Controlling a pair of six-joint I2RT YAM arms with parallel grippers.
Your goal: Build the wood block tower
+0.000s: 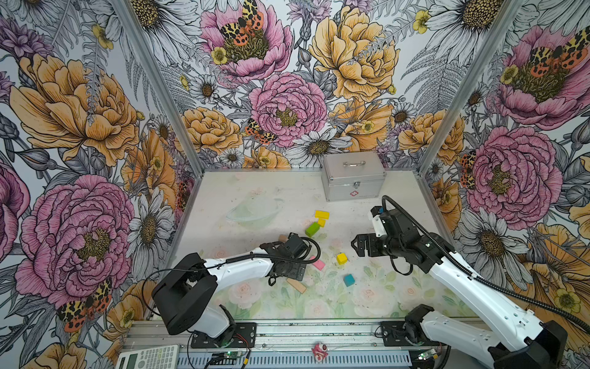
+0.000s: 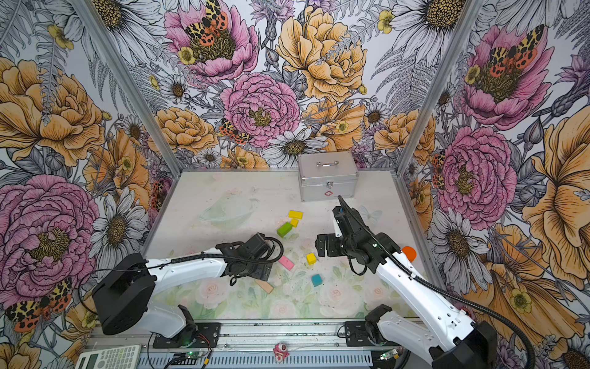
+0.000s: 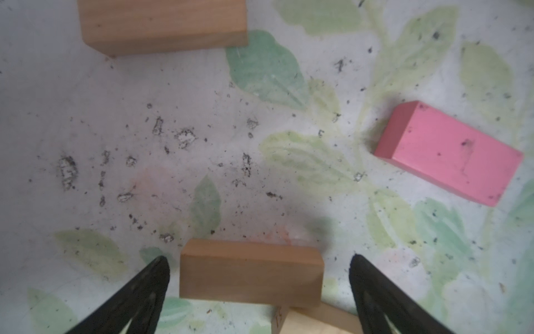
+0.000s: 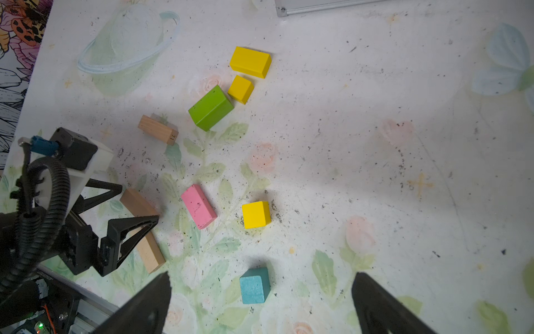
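We find the left gripper [image 3: 259, 260] with its fingers spread wide, holding nothing. A tan bar [image 3: 250, 271] lies between the fingertips, its long axis running from one finger to the other, with a gap at each end. A paler tan bar [image 3: 315, 321] touches it on the wrist side. Beyond the fingertips lies a third tan bar [image 3: 161, 26], and past one finger the pink slab [image 3: 450, 153] lies flat, its long axis slanted. The right gripper [image 4: 261, 277] is equally wide and empty, the teal cube [image 4: 254, 286] showing between its fingertips on the table [image 4: 375, 144].
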